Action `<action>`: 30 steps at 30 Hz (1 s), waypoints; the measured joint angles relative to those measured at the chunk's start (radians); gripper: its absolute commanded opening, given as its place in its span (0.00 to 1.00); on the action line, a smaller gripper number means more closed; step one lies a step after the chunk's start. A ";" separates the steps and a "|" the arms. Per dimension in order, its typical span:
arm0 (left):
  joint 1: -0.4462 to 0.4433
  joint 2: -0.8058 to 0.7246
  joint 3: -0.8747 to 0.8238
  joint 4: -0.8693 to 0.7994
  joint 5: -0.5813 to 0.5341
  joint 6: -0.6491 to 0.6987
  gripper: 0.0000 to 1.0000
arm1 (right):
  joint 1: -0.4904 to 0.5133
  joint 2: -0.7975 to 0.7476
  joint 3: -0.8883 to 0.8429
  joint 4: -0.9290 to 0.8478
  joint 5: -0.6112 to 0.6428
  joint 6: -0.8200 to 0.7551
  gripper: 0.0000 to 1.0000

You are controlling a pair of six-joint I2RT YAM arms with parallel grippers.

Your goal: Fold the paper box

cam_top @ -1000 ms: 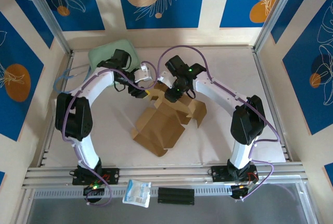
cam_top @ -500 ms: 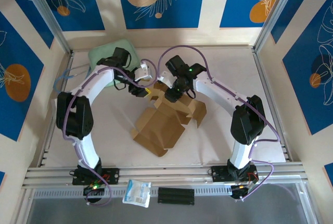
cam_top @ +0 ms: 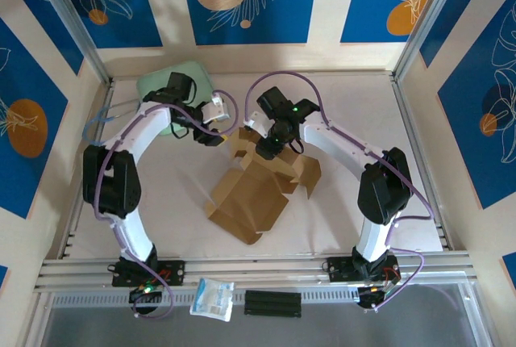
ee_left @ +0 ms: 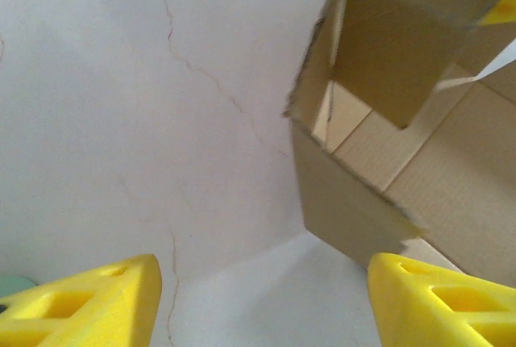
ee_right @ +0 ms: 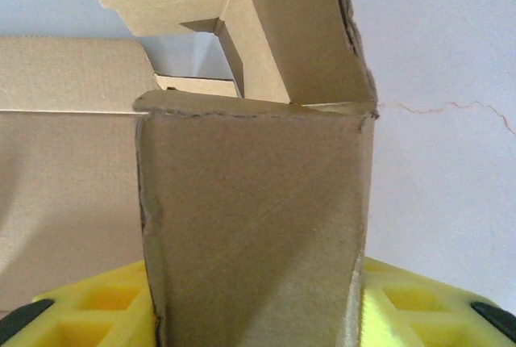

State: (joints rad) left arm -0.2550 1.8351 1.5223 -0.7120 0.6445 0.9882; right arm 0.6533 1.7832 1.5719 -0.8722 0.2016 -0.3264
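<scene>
The brown paper box (cam_top: 256,190) lies half-folded in the middle of the white table, its flaps raised at the far end. My right gripper (cam_top: 264,147) is shut on an upright flap of it. In the right wrist view that flap (ee_right: 250,226) stands between the yellow fingers (ee_right: 427,307), with more folded panels behind. My left gripper (cam_top: 214,132) hovers just left of the box's far corner, open and apart from it. In the left wrist view the box (ee_left: 387,161) sits at the upper right, and bare table lies between the spread yellow fingertips (ee_left: 89,307).
A mint-green pouch (cam_top: 165,85) lies at the far left, behind the left arm. A white packet (cam_top: 213,298) and a black bar (cam_top: 272,303) rest on the front rail. Raised walls border the table (cam_top: 355,105) on three sides.
My left gripper has barely moved and still stands clear of the box's corner. The right gripper keeps its hold on the flap.
</scene>
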 measured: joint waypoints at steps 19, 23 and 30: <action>-0.091 0.104 0.059 -0.095 0.043 -0.011 0.50 | -0.007 -0.009 -0.010 0.015 0.001 0.000 0.47; -0.100 0.104 0.059 -0.097 0.066 -0.019 0.48 | -0.008 -0.009 -0.010 0.021 0.001 -0.001 0.47; -0.126 0.104 0.029 -0.056 0.072 -0.064 0.44 | -0.017 -0.009 -0.017 0.020 0.006 0.000 0.47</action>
State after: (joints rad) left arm -0.3813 1.9392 1.5513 -0.7677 0.7170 0.9241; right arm 0.6361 1.7744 1.5551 -0.8524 0.2077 -0.3260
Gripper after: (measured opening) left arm 0.448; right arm 0.474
